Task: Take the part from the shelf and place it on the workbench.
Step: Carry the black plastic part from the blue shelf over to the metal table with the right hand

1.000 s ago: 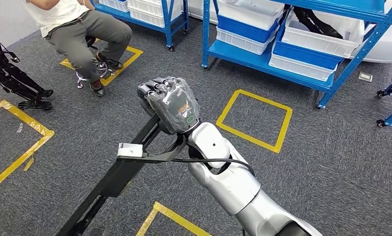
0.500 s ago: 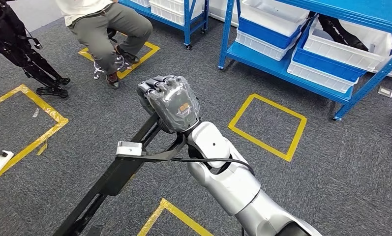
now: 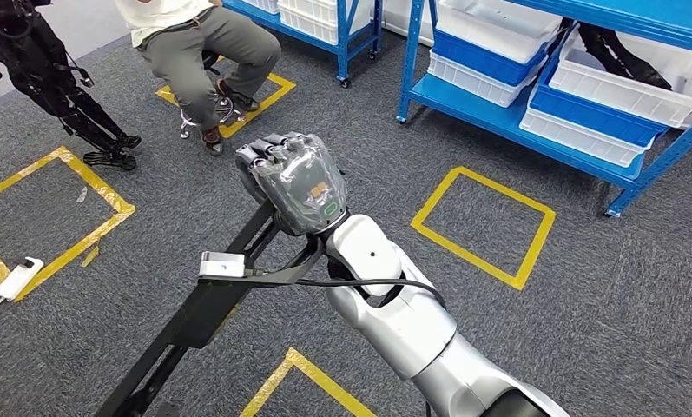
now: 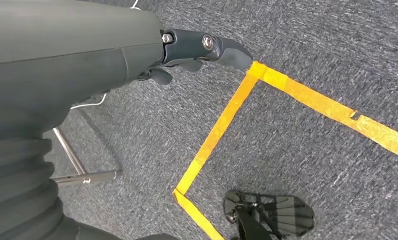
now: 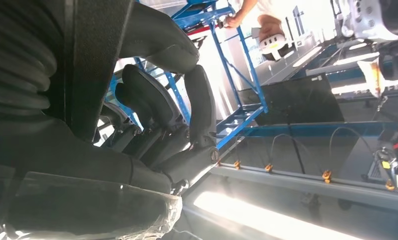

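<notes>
Right robot hand [image 3: 297, 181] grips the long black part [image 3: 205, 308], raised over the floor.

The part [image 5: 94, 60] runs from the closed fingers down toward the lower left of the head view, with a small white block [image 3: 220, 264] beside it on a bracket from the right wrist; the fingers curl beside its upper end. The left robot hand [image 4: 206, 50] hangs over the grey carpet [image 4: 296, 150], fingers loosely extended, nothing in it, above a yellow tape line [image 4: 221, 130]. Beyond lie yellow tape squares [image 3: 485, 228], blue shelves [image 3: 507, 109] holding white and blue bins [image 3: 607, 82], and a seated person [image 3: 207, 61].
</notes>
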### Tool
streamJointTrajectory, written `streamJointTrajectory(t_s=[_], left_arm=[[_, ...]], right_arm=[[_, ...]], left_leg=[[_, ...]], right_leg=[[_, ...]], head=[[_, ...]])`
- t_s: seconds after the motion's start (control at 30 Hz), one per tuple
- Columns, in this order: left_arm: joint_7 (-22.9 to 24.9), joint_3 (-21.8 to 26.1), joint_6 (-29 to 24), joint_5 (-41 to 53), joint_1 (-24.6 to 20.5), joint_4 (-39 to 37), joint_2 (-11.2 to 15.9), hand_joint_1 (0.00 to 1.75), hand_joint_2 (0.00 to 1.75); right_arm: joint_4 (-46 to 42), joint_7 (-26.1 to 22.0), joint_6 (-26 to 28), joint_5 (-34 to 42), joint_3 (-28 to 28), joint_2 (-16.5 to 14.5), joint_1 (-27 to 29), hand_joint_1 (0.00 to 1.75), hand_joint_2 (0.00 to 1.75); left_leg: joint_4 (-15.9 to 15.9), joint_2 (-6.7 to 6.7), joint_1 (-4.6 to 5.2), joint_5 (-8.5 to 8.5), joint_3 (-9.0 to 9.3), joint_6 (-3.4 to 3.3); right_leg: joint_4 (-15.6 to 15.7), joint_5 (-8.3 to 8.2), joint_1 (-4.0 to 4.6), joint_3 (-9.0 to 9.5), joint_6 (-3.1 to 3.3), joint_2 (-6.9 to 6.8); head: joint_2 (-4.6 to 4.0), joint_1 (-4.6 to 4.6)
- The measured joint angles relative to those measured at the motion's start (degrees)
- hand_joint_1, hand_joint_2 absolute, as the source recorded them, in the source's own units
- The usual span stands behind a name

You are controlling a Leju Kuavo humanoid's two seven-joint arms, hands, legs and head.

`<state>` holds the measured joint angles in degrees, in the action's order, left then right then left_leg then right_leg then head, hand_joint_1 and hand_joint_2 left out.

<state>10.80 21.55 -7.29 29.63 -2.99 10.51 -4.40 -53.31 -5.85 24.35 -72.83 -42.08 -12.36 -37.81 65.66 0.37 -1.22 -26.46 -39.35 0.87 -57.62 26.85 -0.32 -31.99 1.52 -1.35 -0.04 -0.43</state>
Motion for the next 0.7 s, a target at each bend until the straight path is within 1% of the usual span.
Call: streamJointTrajectory(t_s=[0.03, 0.07, 0.1, 0.17, 0.2, 0.23, 0.27, 0.3, 0.33, 0.37, 0.4, 0.43, 0.47, 0.5, 0.53, 0.57, 0.6, 0.67, 0.7], left_arm=[[-0.08, 0.00, -0.01, 0.06, -0.06, 0.00, 0.01, 0.00, 1.75], [-0.11, -0.01, -0.01, 0.11, -0.12, 0.00, 0.00, 0.00, 1.75], [-0.11, -0.01, 0.01, 0.16, -0.15, 0.00, 0.00, 0.00, 1.75], [0.00, 0.01, 0.05, 0.22, -0.12, 0.00, 0.00, 0.00, 1.75], [0.13, 0.02, 0.07, 0.22, -0.09, 0.00, -0.02, 0.00, 1.75], [0.27, 0.03, 0.09, 0.22, -0.11, 0.00, -0.03, 0.00, 1.75], [0.39, 0.05, 0.10, 0.22, -0.17, 0.00, -0.03, 0.00, 1.75], [0.47, 0.07, 0.09, 0.22, -0.24, 0.00, -0.03, 0.00, 1.75], [0.51, 0.09, 0.08, 0.21, -0.31, 0.00, -0.02, 0.00, 1.75], [0.55, 0.10, 0.05, 0.21, -0.33, 0.00, -0.02, 0.00, 1.75], [0.58, 0.10, 0.02, 0.21, -0.31, 0.00, -0.02, 0.00, 1.75], [0.61, 0.11, -0.05, 0.20, -0.28, 0.00, -0.04, 0.00, 1.75], [0.63, 0.11, -0.16, 0.20, -0.27, 0.00, -0.06, 0.00, 1.75], [0.63, 0.11, -0.28, 0.20, -0.28, 0.00, -0.08, 0.00, 1.75], [0.63, 0.11, -0.39, 0.20, -0.31, 0.00, -0.10, 0.00, 1.75], [0.64, 0.12, -0.49, 0.20, -0.33, 0.00, -0.10, 0.00, 1.75], [0.68, 0.13, -0.55, 0.20, -0.31, 0.00, -0.10, 0.00, 1.75], [0.79, 0.14, -0.60, 0.19, -0.13, 0.00, -0.10, 0.00, 1.75], [0.84, 0.15, -0.62, 0.15, -0.03, 0.00, -0.09, 0.00, 1.75]], right_arm=[[-0.02, 0.04, 0.09, -0.03, -0.03, 0.01, -0.01, 1.75, 1.75], [-0.03, 0.09, 0.18, -0.07, -0.06, 0.03, 0.03, 1.75, 1.75], [-0.04, 0.14, 0.26, -0.10, -0.10, 0.07, 0.11, 1.75, 1.75], [-0.09, 0.19, 0.37, -0.16, -0.18, 0.13, 0.40, 1.75, 1.75], [-0.17, 0.20, 0.39, -0.19, -0.21, 0.16, 0.52, 1.75, 1.75], [-0.30, 0.20, 0.38, -0.22, -0.22, 0.19, 0.57, 1.75, 1.75], [-0.45, 0.21, 0.35, -0.26, -0.23, 0.22, 0.58, 1.75, 1.75], [-0.56, 0.21, 0.27, -0.31, -0.24, 0.31, 0.64, 1.75, 1.75], [-0.63, 0.22, 0.15, -0.36, -0.25, 0.41, 0.76, 1.75, 1.75], [-0.65, 0.23, -0.02, -0.42, -0.27, 0.52, 0.98, 1.75, 1.75], [-0.65, 0.24, -0.21, -0.46, -0.30, 0.62, 1.21, 1.75, 1.75], [-0.66, 0.24, -0.37, -0.50, -0.36, 0.67, 1.39, 1.75, 1.75], [-0.68, 0.23, -0.47, -0.53, -0.43, 0.68, 1.50, 1.75, 1.75], [-0.73, 0.22, -0.52, -0.54, -0.50, 0.68, 1.52, 1.75, 1.75], [-0.77, 0.20, -0.52, -0.51, -0.57, 0.65, 1.51, 1.75, 1.75], [-0.80, 0.17, -0.52, -0.46, -0.62, 0.62, 1.50, 1.75, 1.75], [-0.81, 0.15, -0.52, -0.39, -0.64, 0.56, 1.49, 1.75, 1.75], [-0.81, -0.03, -0.55, -0.22, -0.69, 0.25, 1.47, 1.75, 1.75], [-0.82, -0.13, -0.58, -0.17, -0.70, -0.02, 1.43, 1.75, 1.75]], left_leg=[[-3.73, 0.51, 0.18, 1.31, 1.99, -0.27], [-6.29, 0.89, 0.38, 2.01, 3.34, -0.54], [-7.54, 1.08, 0.60, 2.12, 3.95, -0.78], [-7.78, 0.53, 0.82, 2.19, 3.93, -1.27], [-8.06, 0.31, 0.71, 2.35, 4.05, -1.57], [-8.35, 0.08, 0.58, 2.54, 4.18, -1.87], [-8.61, -0.14, 0.41, 2.71, 4.31, -2.14], [-8.72, -0.40, 0.32, 2.80, 4.37, -2.30], [-8.72, -0.72, 0.35, 2.81, 4.33, -2.38], [-8.71, -1.06, 0.36, 2.83, 4.28, -2.44], [-8.69, -1.41, 0.37, 2.83, 4.24, -2.47], [-8.67, -1.79, 0.36, 2.84, 4.23, -2.46], [-8.65, -2.18, 0.33, 2.85, 4.26, -2.44], [-8.63, -2.55, 0.30, 2.86, 4.29, -2.37], [-8.53, -2.93, 0.39, 2.84, 4.26, -2.18], [-8.45, -3.25, 0.48, 2.86, 4.17, -1.94], [-8.38, -3.51, 0.56, 2.90, 4.03, -1.67], [-8.40, -3.83, 0.39, 3.05, 3.81, -1.05], [-8.23, -3.68, 0.17, 2.90, 3.67, -0.76]], right_leg=[[-0.04, 0.09, 0.26, 0.00, -0.10, -0.17], [-0.06, 0.17, 0.46, -0.03, -0.23, -0.32], [-0.05, 0.25, 0.65, -0.06, -0.41, -0.50], [0.12, 0.30, 0.81, 0.00, -0.80, -0.93], [-0.04, 0.50, 0.81, -0.12, -1.03, -0.96], [-0.86, 1.04, 0.81, -0.51, -1.21, -0.70], [-2.80, 2.09, 0.81, -1.41, -1.26, -0.30], [-5.89, 3.52, 0.68, -2.91, -1.13, 0.18], [-9.70, 5.06, 0.59, -4.71, -0.97, 0.52], [-13.24, 6.25, 0.50, -6.45, -0.91, 0.64], [-15.32, 6.69, 0.38, -7.56, -1.06, 0.71], [-15.28, 6.25, 0.26, -7.65, -1.43, 0.78], [-13.01, 5.01, 0.09, -6.62, -1.93, 0.92], [-9.26, 3.38, -0.12, -4.83, -2.44, 1.35], [-5.38, 1.93, -0.27, -2.97, -2.75, 1.95], [-2.49, 0.88, -0.38, -1.60, -2.81, 2.46], [-0.88, 0.32, -0.42, -0.88, -2.70, 2.84], [-0.40, -0.04, -0.38, -0.75, -2.14, 2.70], [-0.30, -0.22, -0.48, -0.72, -1.82, 2.53]], head=[[0.00, 0.02], [0.00, 0.05], [0.00, 0.07], [0.00, 0.10], [0.00, 0.11], [0.00, 0.14], [0.00, 0.26], [0.00, 0.37], [0.00, 0.49], [0.00, 0.60], [0.00, 0.61], [0.00, 0.63], [0.00, 0.63], [0.00, 0.66], [0.00, 0.67], [0.00, 0.65], [0.00, 0.61], [0.00, 0.54], [0.00, 0.53]])
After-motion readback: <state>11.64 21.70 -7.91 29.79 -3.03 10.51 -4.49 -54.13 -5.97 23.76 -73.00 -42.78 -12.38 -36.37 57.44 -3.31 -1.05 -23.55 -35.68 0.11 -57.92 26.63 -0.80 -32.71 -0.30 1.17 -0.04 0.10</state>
